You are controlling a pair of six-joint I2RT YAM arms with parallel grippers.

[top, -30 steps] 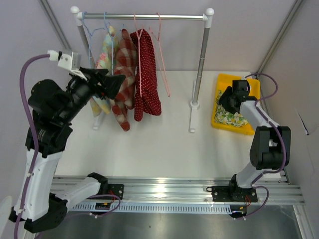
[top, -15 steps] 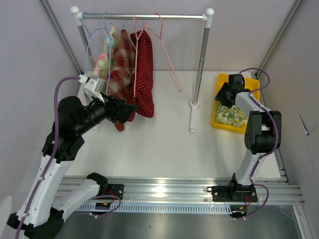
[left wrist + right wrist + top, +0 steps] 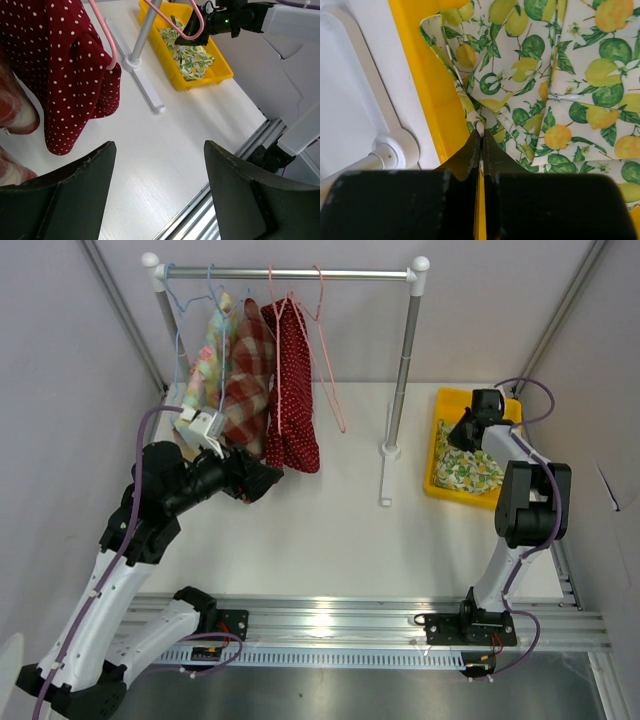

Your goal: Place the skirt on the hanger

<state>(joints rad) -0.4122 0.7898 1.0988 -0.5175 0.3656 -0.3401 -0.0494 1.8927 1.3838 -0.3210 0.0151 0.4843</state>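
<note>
Nearest us, the left gripper [image 3: 159, 150] hangs released above the white table [image 3: 330, 530], its jaws wide apart and nothing between them. Its own camera looks past them to the hem of a red polka-dot garment [image 3: 55, 65], a detail the overhead view also shows. Farther back on the right, the right gripper [image 3: 481, 134] is clenched. Only its wrist camera shows us the tips pressed together on a folded edge of the lemon-print skirt [image 3: 560, 75], which lies crumpled in the yellow bin [image 3: 434, 455]; from above, the arm hides that pinch. Farthest away stands the clothes rack [image 3: 290, 274], where the overhead view shows a plaid garment [image 3: 248, 380], a pastel one [image 3: 207, 360] and a bare pink hanger [image 3: 330, 370].
</note>
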